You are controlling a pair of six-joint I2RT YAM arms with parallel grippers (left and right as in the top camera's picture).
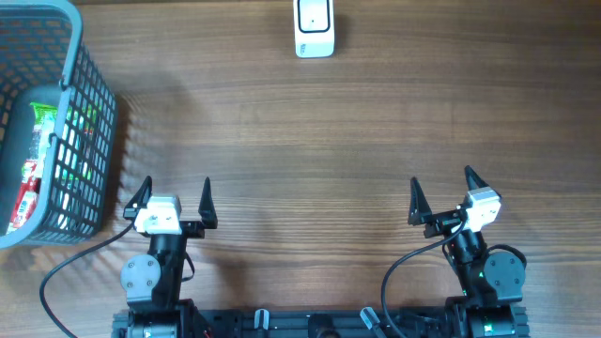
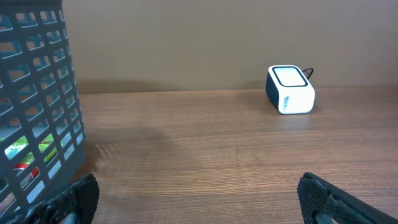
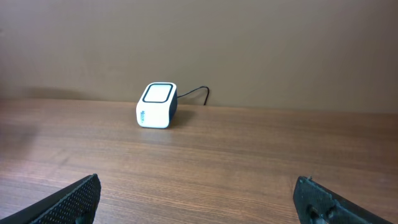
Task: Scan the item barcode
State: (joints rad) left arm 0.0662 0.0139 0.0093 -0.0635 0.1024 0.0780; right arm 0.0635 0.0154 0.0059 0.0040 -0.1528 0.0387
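Folded back low at the near edge, 7 and 5 o'clock: left gripper (image 1: 175,188) and right gripper (image 1: 441,180), both spread wide, holding nothing, tips toward 12. Wooden table (image 1: 300,141), plain tan wall (image 2: 186,37) behind. Grey mesh basket (image 1: 94,141) at 9 to 10. White scanner (image 1: 314,28) at 12. Green and red packets (image 1: 42,141) inside the basket.

Soft, warm light spreading evenly over brown wood-grain table (image 1: 310,141). Grey plastic mesh basket (image 1: 89,113) casting faint, blurred shadow rightward. White box-shaped scanner (image 3: 157,104) showing sharp at far side, dropping small soft shadow. Black textured fingertips (image 3: 74,202) blurring slightly at near edge. Plain beige wall (image 2: 186,43) darkening slightly toward frame corners.
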